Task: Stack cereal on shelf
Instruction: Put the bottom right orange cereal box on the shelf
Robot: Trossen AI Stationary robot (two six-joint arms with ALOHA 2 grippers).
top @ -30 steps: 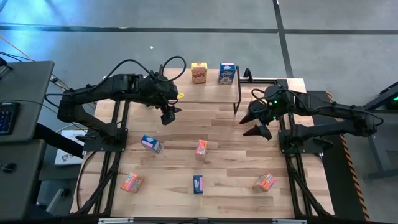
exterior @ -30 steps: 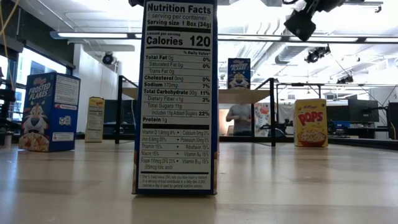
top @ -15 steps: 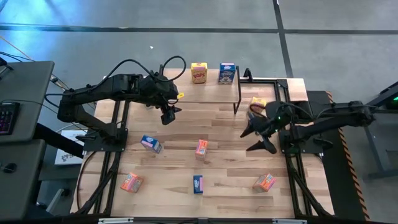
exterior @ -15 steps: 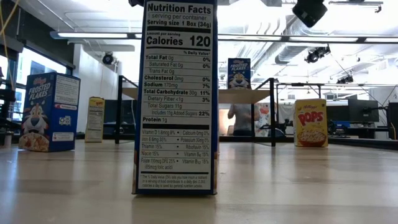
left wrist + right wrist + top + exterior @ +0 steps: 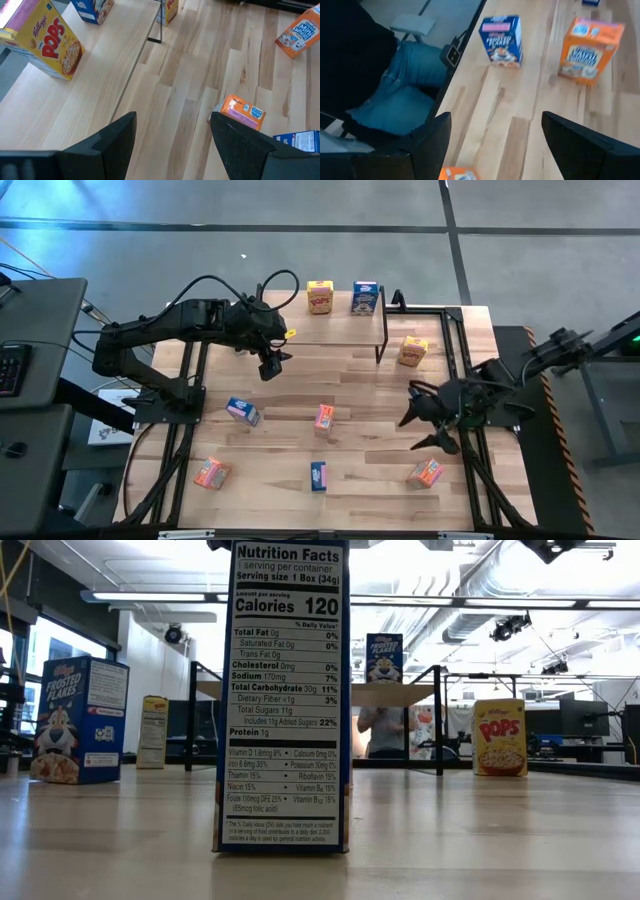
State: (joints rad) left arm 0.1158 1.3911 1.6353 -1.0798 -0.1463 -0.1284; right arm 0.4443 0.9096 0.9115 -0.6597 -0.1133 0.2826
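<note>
The shelf (image 5: pixel 340 315) sits at the upper centre of the overhead frame, carrying one yellow box (image 5: pixel 320 296) and one blue box (image 5: pixel 365 297) side by side at its far edge. A second yellow box (image 5: pixel 413 350) stands on the table (image 5: pixel 360 390) just right of the shelf's black leg. Five more boxes lie scattered across the lower half: a blue one (image 5: pixel 242 411) at left, an orange one (image 5: pixel 323 418) at centre, an orange one (image 5: pixel 211 472) lower left, a blue one (image 5: pixel 318 476) lower centre, and an orange one (image 5: pixel 425 473) lower right. The right gripper (image 5: pixel 432 425) hangs right of centre above the orange box at lower right, fingers spread wide and holding nothing. The left gripper (image 5: pixel 270 366) waits in front of the shelf's left end, also parted and empty. Risk: a descent onto a lying box could nudge it toward the table's near edge, which is close; the shelf's leg could catch a carried box. Open room is ample mid-table and along the shelf's front strip.
</note>
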